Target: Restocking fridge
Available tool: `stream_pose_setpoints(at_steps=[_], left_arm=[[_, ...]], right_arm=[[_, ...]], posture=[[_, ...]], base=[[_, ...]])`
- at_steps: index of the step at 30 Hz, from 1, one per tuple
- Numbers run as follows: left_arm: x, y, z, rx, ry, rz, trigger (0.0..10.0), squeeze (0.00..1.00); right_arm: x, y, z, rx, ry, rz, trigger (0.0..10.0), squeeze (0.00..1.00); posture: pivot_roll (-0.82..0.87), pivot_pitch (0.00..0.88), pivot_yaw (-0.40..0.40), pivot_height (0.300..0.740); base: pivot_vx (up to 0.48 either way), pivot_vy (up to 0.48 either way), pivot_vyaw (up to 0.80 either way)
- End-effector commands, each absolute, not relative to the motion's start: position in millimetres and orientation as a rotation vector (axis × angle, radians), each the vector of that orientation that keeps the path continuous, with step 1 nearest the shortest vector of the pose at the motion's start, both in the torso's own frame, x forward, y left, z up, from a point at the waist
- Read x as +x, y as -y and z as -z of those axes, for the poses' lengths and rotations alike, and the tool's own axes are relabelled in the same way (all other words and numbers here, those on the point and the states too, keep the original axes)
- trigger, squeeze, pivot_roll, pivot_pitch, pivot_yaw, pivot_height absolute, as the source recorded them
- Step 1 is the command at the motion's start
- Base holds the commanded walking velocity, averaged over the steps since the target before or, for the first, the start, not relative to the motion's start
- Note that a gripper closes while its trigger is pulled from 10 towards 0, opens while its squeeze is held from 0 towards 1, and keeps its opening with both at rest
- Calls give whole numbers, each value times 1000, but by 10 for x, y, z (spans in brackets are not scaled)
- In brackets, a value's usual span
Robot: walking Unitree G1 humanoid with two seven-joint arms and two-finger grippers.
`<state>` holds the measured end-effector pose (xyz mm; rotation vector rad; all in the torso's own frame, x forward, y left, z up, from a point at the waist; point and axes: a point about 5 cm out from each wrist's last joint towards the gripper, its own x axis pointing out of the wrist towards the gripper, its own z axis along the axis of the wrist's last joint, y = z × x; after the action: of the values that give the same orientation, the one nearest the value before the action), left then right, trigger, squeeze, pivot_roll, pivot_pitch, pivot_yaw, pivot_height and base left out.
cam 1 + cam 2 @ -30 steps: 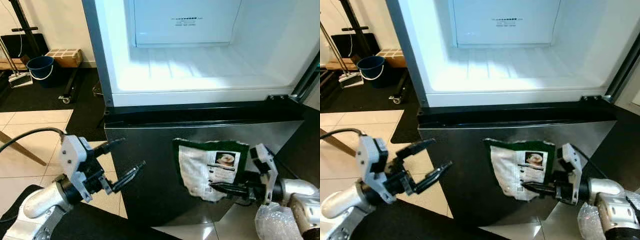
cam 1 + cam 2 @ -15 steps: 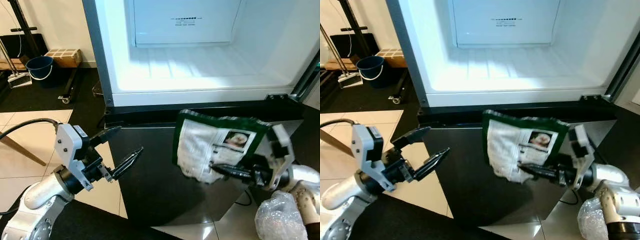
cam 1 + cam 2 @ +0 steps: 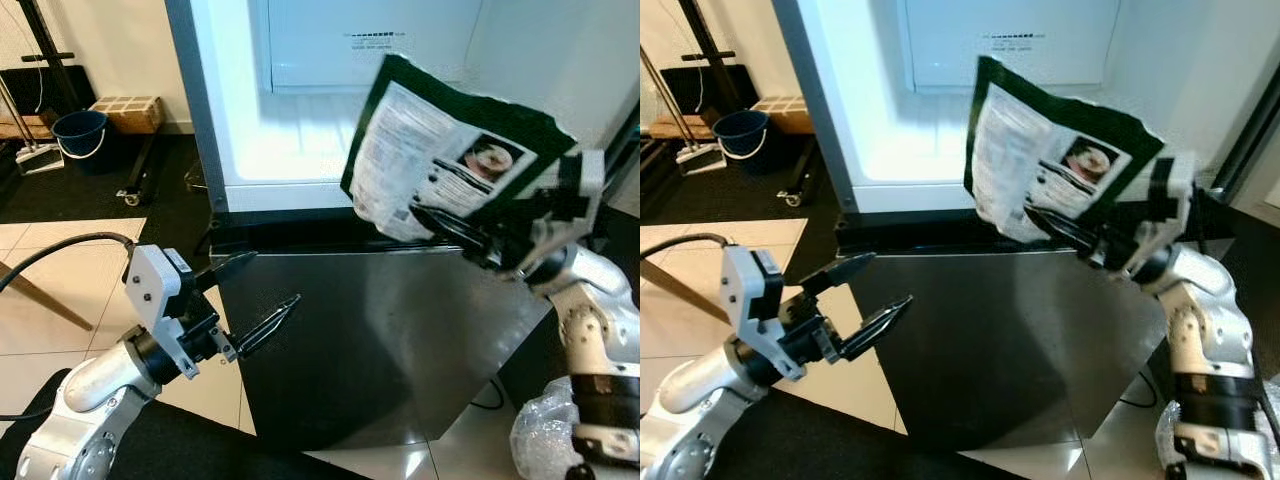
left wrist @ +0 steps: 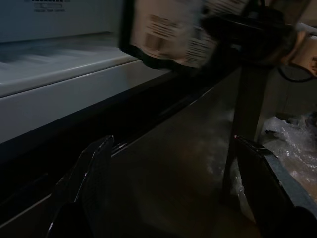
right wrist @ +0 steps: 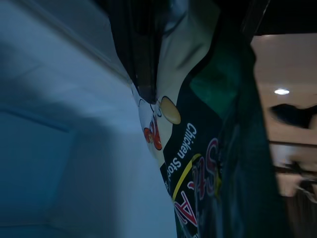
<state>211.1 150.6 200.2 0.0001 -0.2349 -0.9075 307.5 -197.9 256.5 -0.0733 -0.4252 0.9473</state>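
A: From the head, where is the packet?
B: The green packet [image 3: 450,160] is raised before the open fridge compartment [image 3: 300,140], clamped in the right gripper [image 3: 440,222], label facing us.

A: And on the left?
B: The left gripper [image 3: 255,300] hangs low and near, by the closed lower door [image 3: 380,340], jaws apart, holding nothing.

A: The left wrist view?
B: Its two dark fingers [image 4: 91,173] stand wide apart, the packet [image 4: 166,32] far beyond them.

A: The right wrist view?
B: Fingers [image 5: 143,59] pinch the packet [image 5: 213,163], pale fridge wall beside it.
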Motion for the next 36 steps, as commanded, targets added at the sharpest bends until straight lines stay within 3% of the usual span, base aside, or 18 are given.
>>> stream_pose_setpoints(at_steps=[1, 5, 8, 11, 14, 18, 21, 22, 26, 36], left_arm=[[2119, -1489, -1992, -16, 237, 903, 10000, 0], [2125, -1486, -2004, -15, 241, 905, 10000, 0], [2145, -1491, -2030, -11, 251, 901, 10000, 0], [2147, -1492, -2032, -11, 253, 901, 10000, 0], [2156, -1481, -2032, -17, 257, 898, 10000, 0], [2163, -1472, -2036, -19, 260, 897, 10000, 0], [2163, -1472, -2036, -19, 260, 897, 10000, 0], [2179, -1459, -2035, -20, 262, 898, 10000, 0], [2204, -1412, -2043, -24, 270, 911, 10000, 0], [2229, -1356, -2055, -26, 282, 917, 10000, 0]], right_arm=[[3109, 1964, -2633, -99, 457, -907, 10000, 0], [3184, 1938, -2731, -141, 485, -827, 10000, 0], [3371, 1985, -2949, -285, 538, -575, 10000, 0], [3395, 2005, -2978, -309, 545, -535, 10000, 0], [3479, 2091, -3032, -471, 549, -378, 10000, 0], [3533, 2083, -2993, -663, 513, -317, 10000, 0], [3533, 2083, -2993, -663, 513, -317, 10000, 0], [3639, 2049, -2879, -807, 434, -233, 10000, 0], [3769, 1894, -2707, -970, 406, -143, 10000, 0], [3858, 1665, -2692, -1059, 473, -92, 10000, 0]], posture=[[73, 0, 24, 740], [72, 0, 26, 740], [73, 0, 26, 740], [73, 0, 26, 740], [71, 0, 26, 740], [71, 0, 26, 740], [71, 0, 26, 740], [67, 0, 25, 740], [59, 0, 27, 740], [65, 0, 23, 740]], base=[[0, 0, 0], [0, 0, 0], [0, 0, 0], [0, 0, 0], [0, 0, 0], [0, 0, 0], [0, 0, 0], [0, 0, 0], [0, 0, 0], [0, 0, 0]])
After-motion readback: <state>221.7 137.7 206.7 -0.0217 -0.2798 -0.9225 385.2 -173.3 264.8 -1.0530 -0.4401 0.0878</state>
